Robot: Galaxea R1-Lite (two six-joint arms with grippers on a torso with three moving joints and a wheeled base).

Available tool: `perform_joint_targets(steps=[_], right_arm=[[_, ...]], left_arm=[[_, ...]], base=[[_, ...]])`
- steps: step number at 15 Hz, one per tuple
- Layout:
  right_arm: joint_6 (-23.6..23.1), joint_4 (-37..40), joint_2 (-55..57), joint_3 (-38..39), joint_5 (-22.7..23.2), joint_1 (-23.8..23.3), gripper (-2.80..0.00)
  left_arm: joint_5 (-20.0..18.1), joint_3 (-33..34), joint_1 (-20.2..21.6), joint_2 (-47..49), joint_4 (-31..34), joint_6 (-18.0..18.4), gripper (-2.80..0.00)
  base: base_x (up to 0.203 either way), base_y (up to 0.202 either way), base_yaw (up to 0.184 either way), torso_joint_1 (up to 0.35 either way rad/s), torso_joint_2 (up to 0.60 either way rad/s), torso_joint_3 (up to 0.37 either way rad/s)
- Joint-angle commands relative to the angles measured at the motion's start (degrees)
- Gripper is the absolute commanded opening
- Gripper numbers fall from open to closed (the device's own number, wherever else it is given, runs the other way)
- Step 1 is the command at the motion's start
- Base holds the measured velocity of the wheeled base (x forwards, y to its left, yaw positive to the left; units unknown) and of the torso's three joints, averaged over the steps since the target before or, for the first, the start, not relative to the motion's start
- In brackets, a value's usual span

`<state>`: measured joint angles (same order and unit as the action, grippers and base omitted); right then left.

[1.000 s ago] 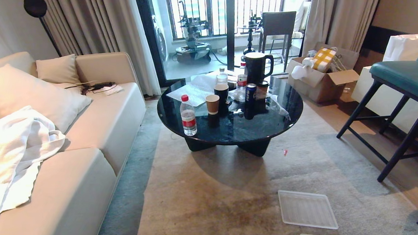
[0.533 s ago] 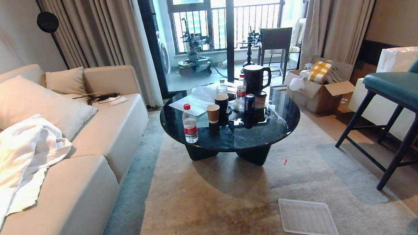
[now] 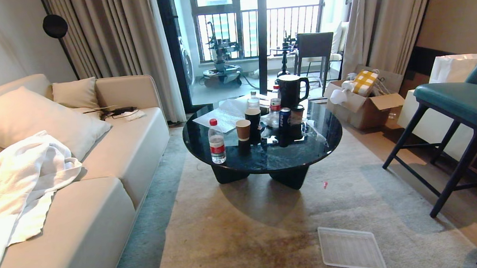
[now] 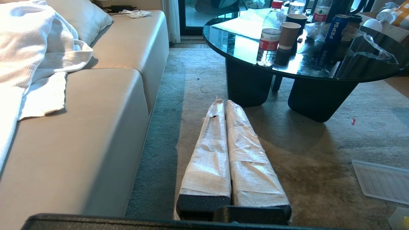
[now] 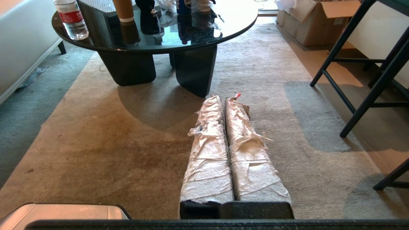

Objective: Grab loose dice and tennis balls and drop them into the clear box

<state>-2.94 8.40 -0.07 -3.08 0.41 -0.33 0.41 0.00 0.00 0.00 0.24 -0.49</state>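
Left wrist view is showing the left gripper (image 4: pixel 225 102) with its two paper-wrapped fingers (image 4: pixel 207 150) pressing side by side, clenched on nothing, pointing mostly down at the rug (image 4: pixel 287 153) before the round black table (image 4: pixel 287 68). Right wrist view is showing the right gripper (image 5: pixel 224 98) likewise clenched and empty — its wrapped fingers (image 5: pixel 209 159) touching along their length — and aiming steeply down at the rug in front of the table. Neither gripper is appearing in the head view.

Out from the grippers, the table is carrying a water bottle (image 3: pixel 216 141) near its front-left edge, a brown paper cup (image 3: pixel 243 129) just beside it, a blue can (image 3: pixel 284 118), a black jug (image 3: pixel 292 90) toward the far side, and white paper (image 3: pixel 225 110). A beige sofa (image 3: pixel 104 188) is running along the robot's left, with a white towel (image 3: pixel 19 180) lying crumpled on it. A flat ribbed translucent lid (image 3: pixel 350 248) is lying on the rug to the front right, well apart from the table. A tall stool with a teal seat (image 3: pixel 458 100) is standing at the right, and an open cardboard box (image 3: pixel 362 102) is sitting behind it near the curtains.

Of the task's things, no dice or tennis balls are showing themselves in any view, nor can I make out the clear box — only a pale translucent corner (image 4: pixel 399 218) is peeking in at the edge of the left wrist view, and what it is I cannot tell.
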Motion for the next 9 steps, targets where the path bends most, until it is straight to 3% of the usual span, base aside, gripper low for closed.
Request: perform_joint_targets(steps=[1, 9], right_arm=[[0.0, 0.0, 0.0, 0.0, 0.0, 0.0, -2.80], [0.0, 0.0, 0.0, 0.0, 0.0, 0.0, -2.80]], left_arm=[[0.0, 0.0, 0.0, 0.0, 0.0, 0.0, -2.80], [0.0, 0.0, 0.0, 0.0, 0.0, 0.0, -2.80]], base=[[0.000, 0.000, 0.000, 0.000, 0.00, 0.000], [0.000, 0.000, 0.000, 0.000, 0.00, 0.000]])
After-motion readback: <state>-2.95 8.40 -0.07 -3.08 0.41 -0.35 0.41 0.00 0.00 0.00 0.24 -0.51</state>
